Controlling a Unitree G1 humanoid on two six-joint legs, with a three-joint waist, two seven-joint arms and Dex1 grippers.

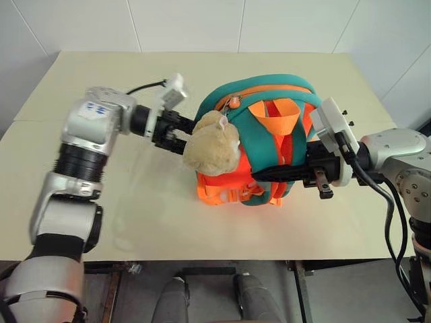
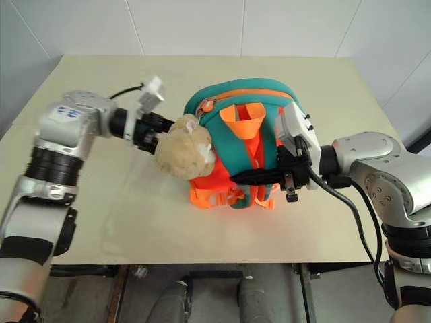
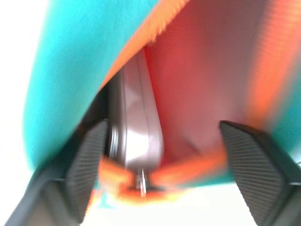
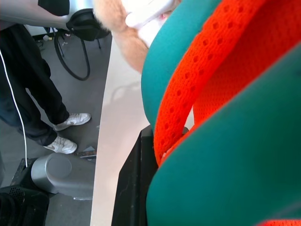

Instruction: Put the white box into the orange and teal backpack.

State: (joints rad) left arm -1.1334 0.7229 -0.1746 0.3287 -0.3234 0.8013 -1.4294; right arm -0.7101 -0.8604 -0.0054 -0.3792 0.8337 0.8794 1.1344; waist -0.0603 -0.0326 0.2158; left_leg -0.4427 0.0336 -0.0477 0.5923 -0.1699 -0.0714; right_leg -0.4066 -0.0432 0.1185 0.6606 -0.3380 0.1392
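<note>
The orange and teal backpack (image 1: 269,121) stands upright in the middle of the table, its tan plush toy (image 1: 212,145) hanging on its left side. The white box (image 3: 136,127) sits inside the backpack's opening, between the teal outer panel and the orange lining. My left gripper (image 3: 163,132) is open at that opening, its ribbed fingers (image 3: 87,165) spread wide on either side of the zip edge, apart from the box. From the head views its tips are hidden behind the plush toy. My right gripper (image 1: 269,173) reaches in from the right, shut on the backpack's strap side.
The beige table (image 1: 135,222) has free room to the left, front and back of the backpack. A person's legs in dark trousers and white shoes (image 4: 33,94) stand on the floor beside the table, near cables.
</note>
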